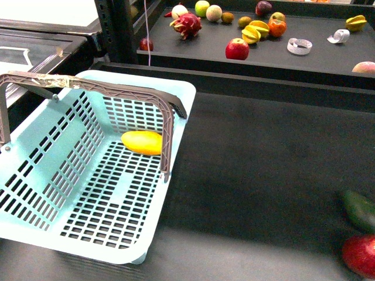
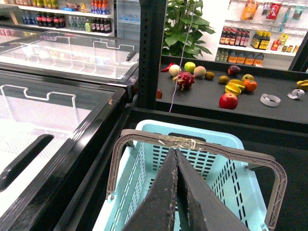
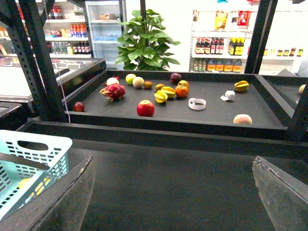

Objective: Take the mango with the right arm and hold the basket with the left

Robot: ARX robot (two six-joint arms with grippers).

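Observation:
The yellow mango (image 1: 142, 142) lies on the floor of the turquoise basket (image 1: 94, 199), by its right wall under one raised grey-brown handle (image 1: 99, 89). In the right wrist view a bit of the mango (image 3: 25, 182) shows through the basket's slots (image 3: 33, 154). My left gripper (image 2: 176, 155) is shut and empty, its tips well above the taped handle (image 2: 192, 144), above the basket (image 2: 144, 192). My right gripper (image 3: 173, 166) is open and empty over the dark table, to the right of the basket. Neither arm shows in the front view.
A raised shelf (image 1: 316, 58) at the back holds a dragon fruit (image 1: 186, 24), a red apple (image 1: 237, 49), star fruits (image 1: 255, 32) and other fruit. A dark green fruit (image 1: 358, 211) and a red fruit (image 1: 360, 256) lie at the table's right edge. Glass freezers (image 2: 53, 96) stand left.

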